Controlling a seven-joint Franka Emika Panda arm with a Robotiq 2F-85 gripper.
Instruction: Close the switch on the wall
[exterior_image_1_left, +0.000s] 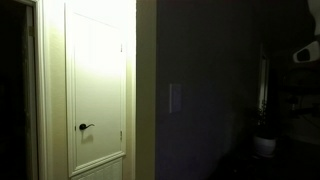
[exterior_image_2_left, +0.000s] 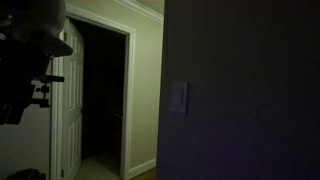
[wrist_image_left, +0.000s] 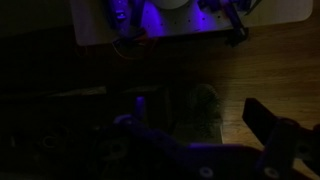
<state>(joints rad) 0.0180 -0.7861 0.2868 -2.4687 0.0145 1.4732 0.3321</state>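
The room is dark. A pale wall switch (exterior_image_1_left: 175, 97) sits on the dark wall and shows in both exterior views (exterior_image_2_left: 179, 97). My arm (exterior_image_2_left: 35, 45) is at the far left of an exterior view, well away from the switch, and only a pale part of it (exterior_image_1_left: 306, 52) shows at the right edge of an exterior view. In the wrist view my gripper (wrist_image_left: 200, 112) points down at a wooden floor (wrist_image_left: 260, 70). Its fingers stand apart with nothing between them. The switch is not in the wrist view.
A closed white door (exterior_image_1_left: 97, 90) with a dark handle (exterior_image_1_left: 85, 127) stands beside the switch wall. A dark open doorway (exterior_image_2_left: 102, 100) with an open door leaf (exterior_image_2_left: 66, 120) also shows. A white base with purple lights (wrist_image_left: 180, 18) lies below the wrist.
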